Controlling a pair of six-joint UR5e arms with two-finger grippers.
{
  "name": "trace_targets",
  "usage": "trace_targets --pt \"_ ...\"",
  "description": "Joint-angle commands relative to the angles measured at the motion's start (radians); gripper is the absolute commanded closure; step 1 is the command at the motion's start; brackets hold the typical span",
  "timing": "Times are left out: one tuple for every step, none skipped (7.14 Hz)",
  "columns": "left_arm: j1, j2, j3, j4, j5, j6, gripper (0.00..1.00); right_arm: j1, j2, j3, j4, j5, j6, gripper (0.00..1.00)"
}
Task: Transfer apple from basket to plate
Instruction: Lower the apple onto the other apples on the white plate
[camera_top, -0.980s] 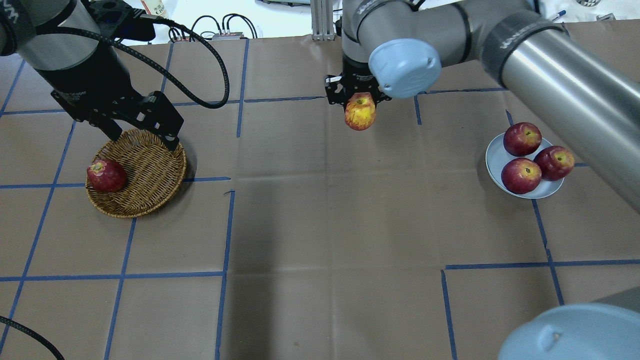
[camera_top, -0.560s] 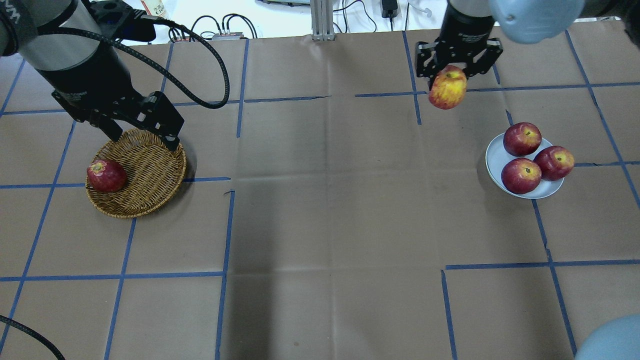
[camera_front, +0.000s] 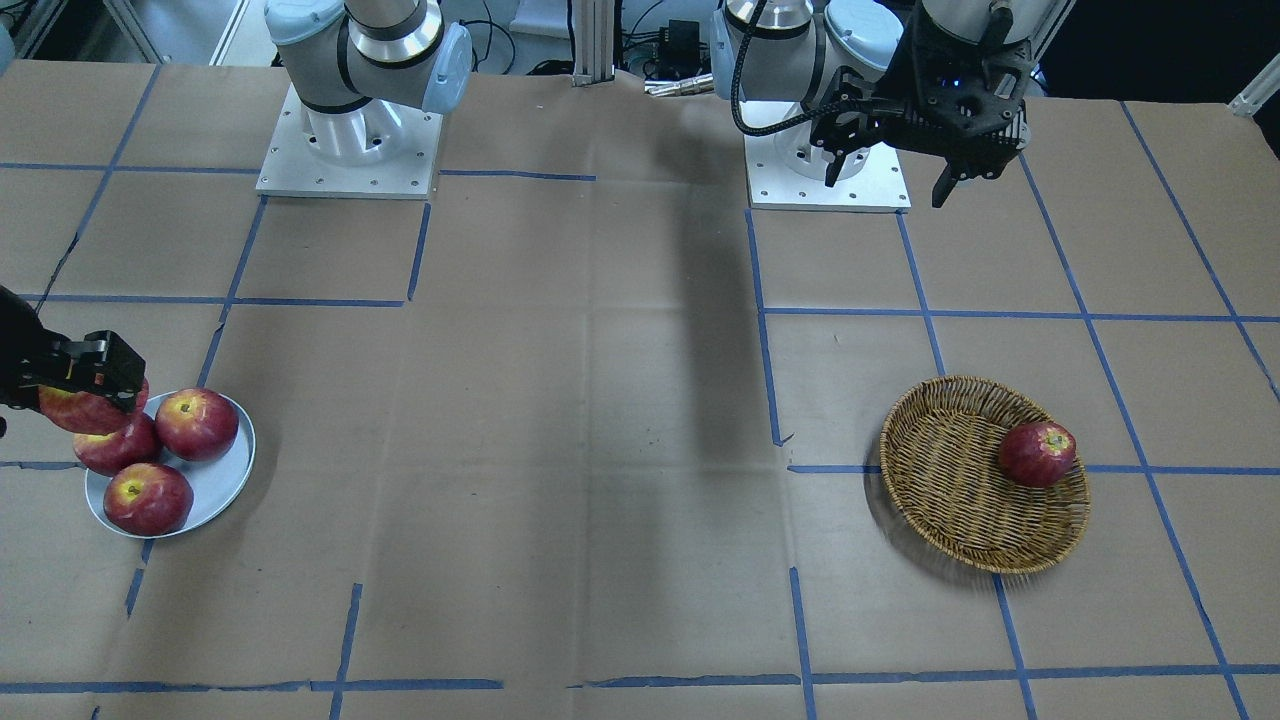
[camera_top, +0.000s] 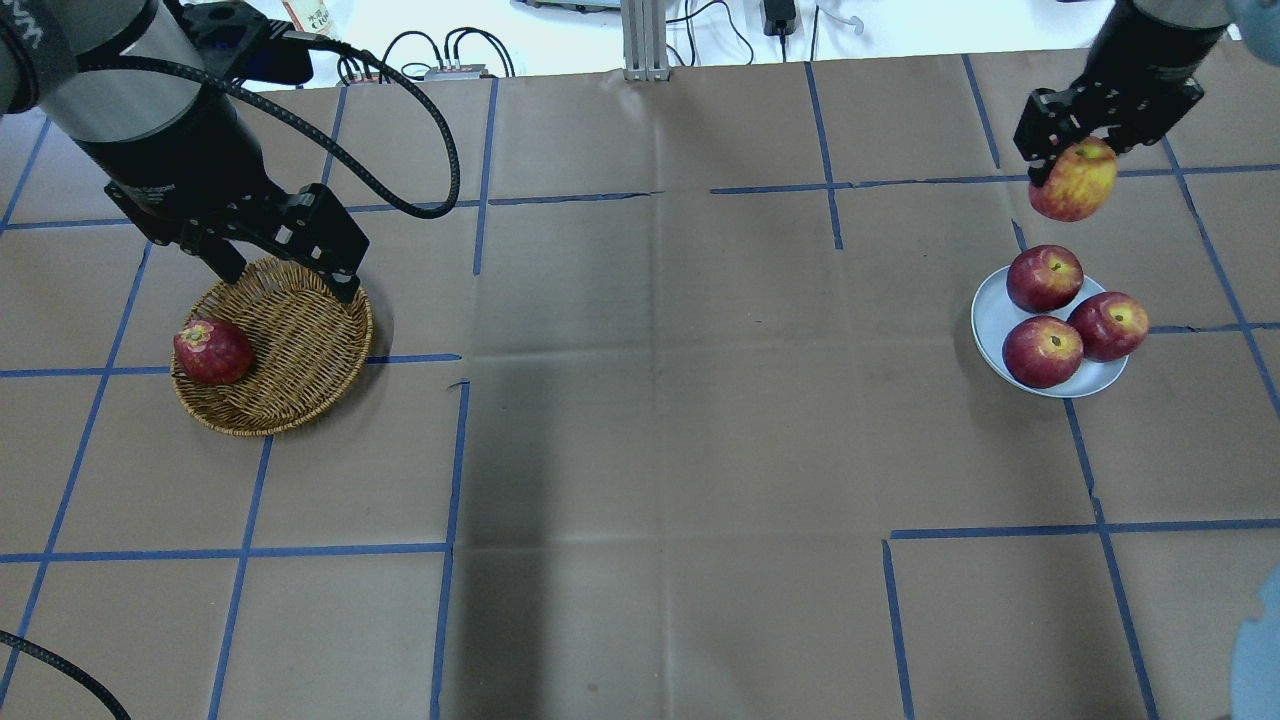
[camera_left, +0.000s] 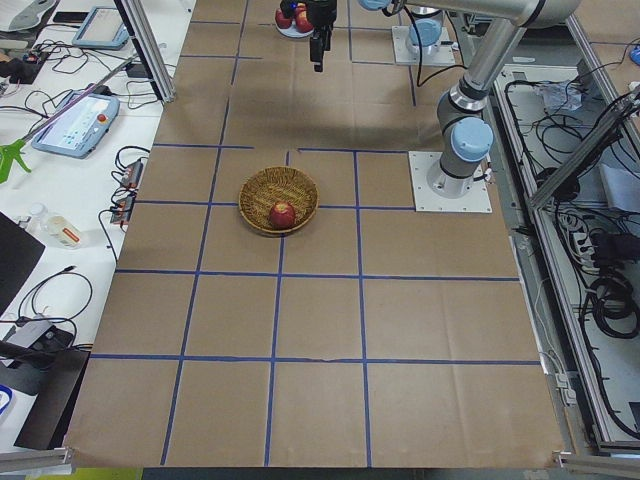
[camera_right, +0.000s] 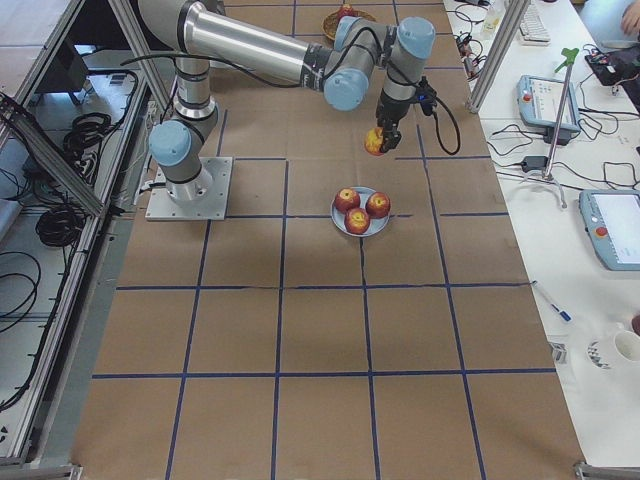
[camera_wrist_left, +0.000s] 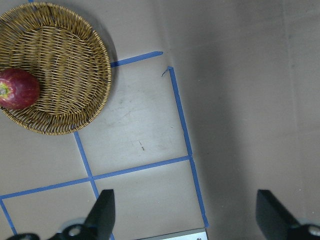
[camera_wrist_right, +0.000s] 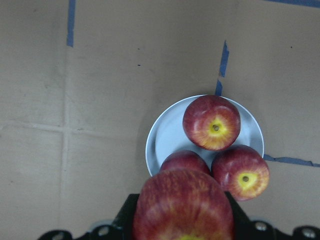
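Near the plate's (camera_top: 990, 322) rim, the right claw (camera_top: 1075, 163) holds the apple (camera_top: 1072, 188) aloft.

we see the apple (camera_top: 1072, 180) streaked orange-red and yellow, the basket (camera_top: 300, 345) a tan-brown weave, the plate (camera_top: 991, 318) pale grey-blue — its three apples (camera_top: 1044, 277) dark red with yellow tops. the table (camera_top: 640, 420) is brown, crossed by a blue tape grid (camera_top: 241, 551).

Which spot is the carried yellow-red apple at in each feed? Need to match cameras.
Front-facing: apple at far left edge, beside the plate.
Overhead: apple upper right, beyond the plate.
Exterior left: too small to tell.
Exterior right: apple upper centre.
Left wrist: not in it.
Right wrist: apple bottom centre.
Shared landmark: the plate holding three dark-red apples.
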Motion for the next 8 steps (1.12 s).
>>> trace_targets --pt "0.001 -0.001 -0.001 0.0 0.0 -0.001 0.01 -0.085 0.007 0.132 -0.178 0.016 -0.13 0.39" --pt "-0.001 -0.004 -0.001 0.0 0.0 -0.001 0.01 -0.087 0.007 0.199 -0.254 0.05 -0.133 0.39" --pt "0.001 0.0 -0.001 0.0 0.0 -0.001 0.01 -0.089 0.009 0.252 -0.337 0.05 -0.139 0.39" --pt "-0.001 0.0 -0.001 -0.002 0.0 -0.001 0.01 -0.092 0.009 0.295 -0.385 0.049 -0.17 0.39" --pt "-0.001 0.002 -0.001 -0.002 0.0 -0.001 0.01 -0.109 0.012 0.316 -0.415 0.049 -0.171 0.39" --pt "-0.001 0.002 -0.001 -0.002 0.0 -0.001 0.01 -0.112 0.015 0.321 -0.417 0.049 -0.171 0.39" --pt "-0.001 0.006 -0.001 -0.002 0.0 0.0 0.01 -0.112 0.018 0.323 -0.417 0.046 -0.171 0.39" --pt "-0.001 0.003 -0.001 -0.002 0.0 -0.001 0.01 -0.112 0.018 0.332 -0.417 0.044 -0.171 0.38"
